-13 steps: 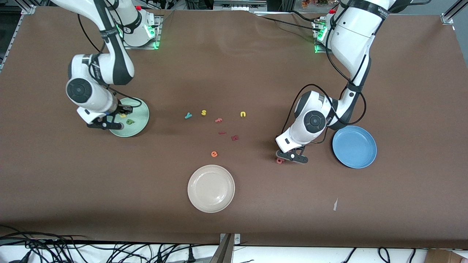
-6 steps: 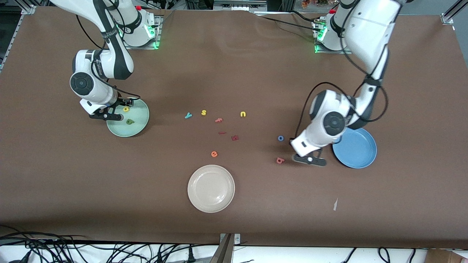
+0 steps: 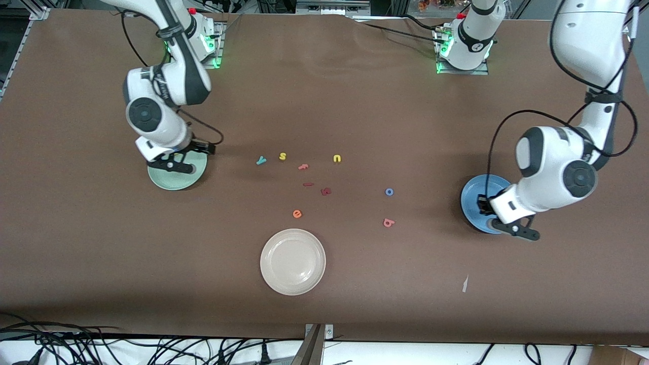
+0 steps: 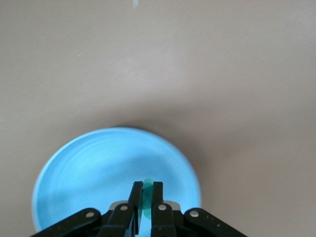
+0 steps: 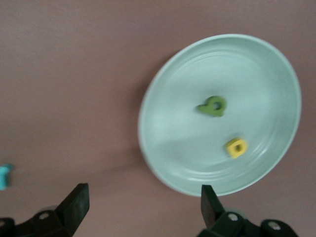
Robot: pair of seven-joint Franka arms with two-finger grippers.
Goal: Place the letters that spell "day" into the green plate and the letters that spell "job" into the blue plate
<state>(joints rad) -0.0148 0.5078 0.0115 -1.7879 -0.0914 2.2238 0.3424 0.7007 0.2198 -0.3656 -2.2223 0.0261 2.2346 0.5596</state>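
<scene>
My left gripper [image 3: 509, 225] hangs over the blue plate [image 3: 474, 195], shut on the cyan "j" [image 4: 146, 197], which stands on edge between the fingertips above the blue plate [image 4: 89, 168]. My right gripper [image 5: 143, 196] is open and empty over the rim of the green plate [image 5: 163, 163], at the plate's edge [image 3: 167, 181]. Inside that plate lie the dark green "d" [image 5: 213, 106] and the yellow "a" [image 5: 236, 147]. On the table's middle lie the cyan "y" [image 3: 261, 160], the blue "o" [image 3: 389, 191] and the salmon "b" [image 3: 388, 222].
A yellow "s" [image 3: 282, 156], salmon "f" [image 3: 303, 166], yellow "u" [image 3: 337, 158], orange "e" [image 3: 297, 214] and two dark red pieces [image 3: 326, 191] lie scattered mid-table. A cream plate [image 3: 292, 261] sits nearer the front camera.
The left gripper carried the "j" from beside the "b" to above the blue plate. The right gripper opened, leaving the yellow "a" in the green plate, and shifted toward the table's middle.
</scene>
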